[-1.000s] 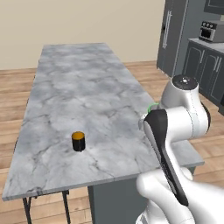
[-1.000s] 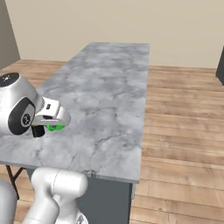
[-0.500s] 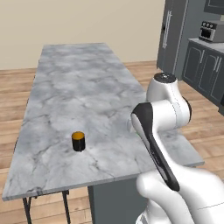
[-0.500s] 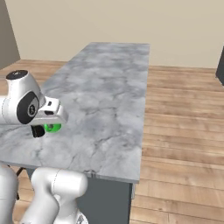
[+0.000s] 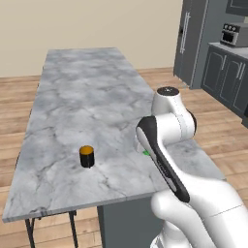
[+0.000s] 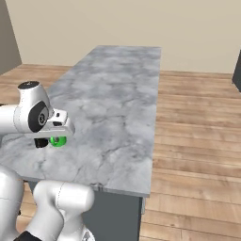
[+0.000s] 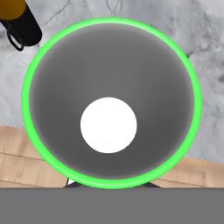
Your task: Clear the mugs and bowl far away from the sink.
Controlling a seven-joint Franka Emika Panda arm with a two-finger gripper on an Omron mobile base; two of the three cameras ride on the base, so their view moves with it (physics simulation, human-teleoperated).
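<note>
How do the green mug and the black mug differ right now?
The green mug sits under the gripper, held at its rim by the shut fingers; the black mug stands free on the counter. The green mug has a grey inside; the black one's is orange. Both are upright.

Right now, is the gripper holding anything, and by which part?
The gripper is shut on the green mug, above the marble counter. The hold seems to be on the rim, though the fingertips are hidden, so the exact spot cannot be told.
</note>
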